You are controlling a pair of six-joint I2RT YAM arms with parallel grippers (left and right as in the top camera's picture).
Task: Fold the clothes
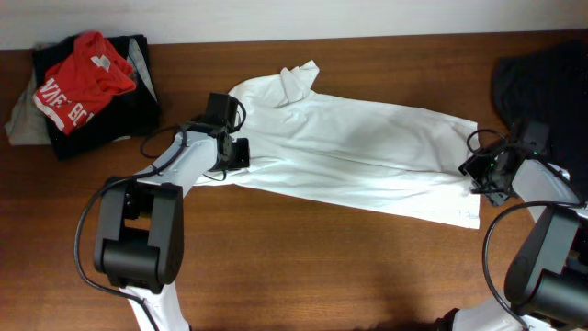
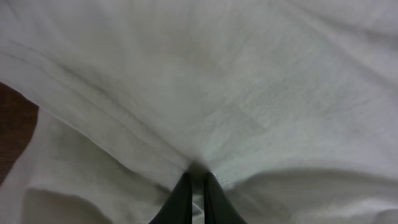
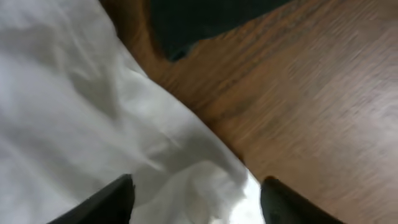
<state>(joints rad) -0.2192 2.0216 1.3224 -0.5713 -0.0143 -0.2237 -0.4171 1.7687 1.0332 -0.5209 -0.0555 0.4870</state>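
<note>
Shirt (image 1: 367, 147), white, soft, collared, spread across table (image 1: 322, 267), collar toward 11 o'clock; my left gripper (image 2: 197, 177) pinched tight on its 9 o'clock edge, likely to lift for fold; my right gripper (image 3: 196, 193) spread wide over 3 o'clock hem, gripping nothing; fabric thin, wrinkled; red garment (image 1: 87, 78) heaped on black pile (image 1: 101, 129), 10 o'clock corner.

Black garment (image 1: 547, 74) cut off by right edge; red shirt (image 1: 83, 78) lettering partly folded under; white collared shirt (image 2: 249, 93) blurred at left wrist.
</note>
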